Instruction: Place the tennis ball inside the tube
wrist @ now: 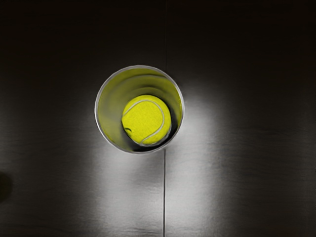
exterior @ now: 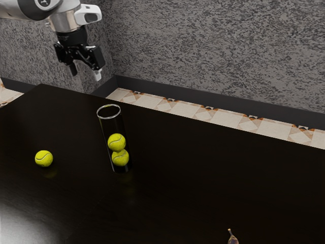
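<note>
My gripper (exterior: 85, 74) hangs high above the table toward the exterior view's upper left, fingers apart with nothing between them. The clear tube (exterior: 109, 113) stands upright on the table, its top uncovered, with two yellow tennis balls stacked inside; the upper ball (exterior: 117, 142) rests on the lower ball (exterior: 120, 158). A loose tennis ball (exterior: 44, 158) lies on the table, apart from the tube, toward the exterior view's left. From above, in the wrist view, the tube's rim (wrist: 98, 123) rings a ball (wrist: 145, 121) deeper inside.
The dark, glossy table (exterior: 193, 178) carries the tube and loose ball. A banana's tip (exterior: 232, 239) pokes in at the exterior view's lower edge, far from the tube. A textured wall (exterior: 218, 56) rises behind the table, beyond a strip of patterned floor.
</note>
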`<action>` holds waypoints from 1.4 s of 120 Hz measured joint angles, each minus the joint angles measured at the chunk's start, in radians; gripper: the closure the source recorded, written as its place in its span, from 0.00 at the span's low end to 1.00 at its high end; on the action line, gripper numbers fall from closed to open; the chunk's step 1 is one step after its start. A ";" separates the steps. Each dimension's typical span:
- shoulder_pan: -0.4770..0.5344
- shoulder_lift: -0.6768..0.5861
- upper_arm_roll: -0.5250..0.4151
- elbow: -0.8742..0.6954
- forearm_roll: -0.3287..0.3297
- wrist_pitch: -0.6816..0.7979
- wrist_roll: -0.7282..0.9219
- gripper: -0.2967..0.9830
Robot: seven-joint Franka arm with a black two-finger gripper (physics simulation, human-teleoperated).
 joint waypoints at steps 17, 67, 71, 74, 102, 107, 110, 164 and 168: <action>0.000 -0.007 0.000 -0.006 -0.006 0.000 0.001 0.23; 0.145 -0.273 -0.004 -0.491 -0.006 0.094 0.003 0.23; 0.158 -0.273 -0.003 -0.525 -0.005 0.122 0.002 0.23; 0.174 -0.265 -0.001 -0.545 -0.005 0.145 0.000 0.23; 0.277 -0.115 0.003 -0.618 0.013 0.379 0.017 0.23; 0.286 -0.088 0.003 -0.620 0.018 0.423 0.035 0.23; 0.291 -0.067 0.003 -0.619 0.020 0.447 0.046 0.23; 0.465 0.139 0.003 -0.543 0.012 0.616 0.285 0.23; 0.479 0.149 0.003 -0.537 0.012 0.615 0.300 0.23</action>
